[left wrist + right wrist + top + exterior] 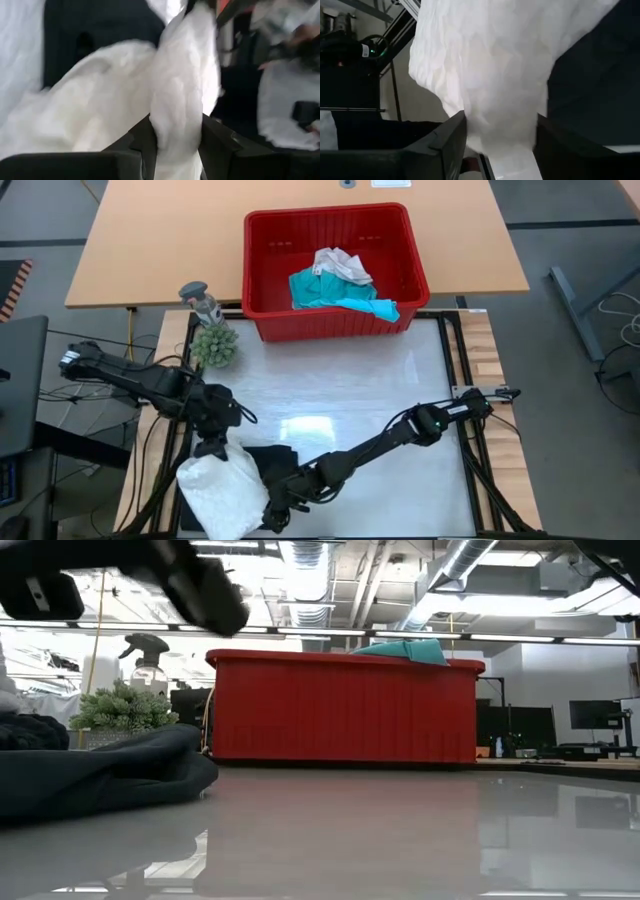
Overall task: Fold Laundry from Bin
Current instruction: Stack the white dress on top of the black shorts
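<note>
A white lacy garment (222, 492) is held up bunched above the table's near left, partly over a black garment (272, 460), which also shows in the low view (100, 775). My left gripper (214, 450) is over the white garment's far edge and shut on a fold of it (176, 125). My right gripper (277, 510) is at its right side, part open, with the white cloth (490, 75) held between its fingers. The red bin (333, 272) stands at the far edge with teal (335, 292) and white (342, 264) laundry inside. My left gripper pinches a raised fold of the white garment (175, 107) between its two fingers, coming slanting down from the table's far left. The fold stands up as a ridge beyond the fingers, while the rest of the garment hangs over the table and the black garment.
A small green plant (214, 346) and a spray bottle (201, 300) stand left of the bin. The glossy white table top (360, 395) stretches between the bin and the garments. Dark frame rails (462, 370) run along the table's right side.
</note>
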